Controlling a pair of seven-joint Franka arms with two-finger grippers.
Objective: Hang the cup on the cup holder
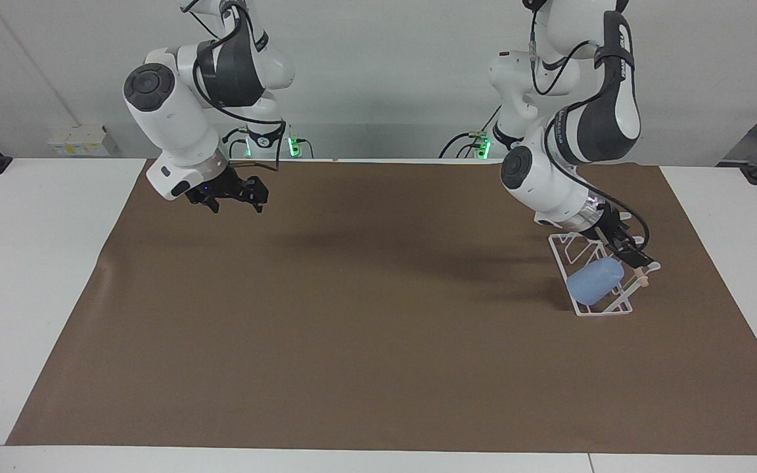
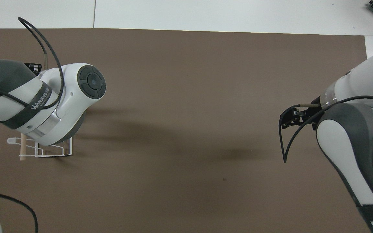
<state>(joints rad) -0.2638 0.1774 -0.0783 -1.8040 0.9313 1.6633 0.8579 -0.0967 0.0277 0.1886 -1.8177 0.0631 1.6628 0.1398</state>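
Observation:
The light-blue cup (image 1: pixel 594 281) rests tilted on the slanted prongs of the white wire cup holder (image 1: pixel 605 311), which stands toward the left arm's end of the table. My left gripper (image 1: pixel 628 248) hovers just above the cup, apart from it and open. In the overhead view the left arm covers the cup and the left gripper; only part of the cup holder (image 2: pixel 55 152) with its wooden dowel shows. My right gripper (image 1: pixel 232 200) is open and empty, raised over the right arm's end of the mat; it also shows in the overhead view (image 2: pixel 290 118).
A brown mat (image 1: pixel 378 341) covers most of the white table (image 1: pixel 30 263). A loose black cable (image 2: pixel 283 142) hangs from the right wrist.

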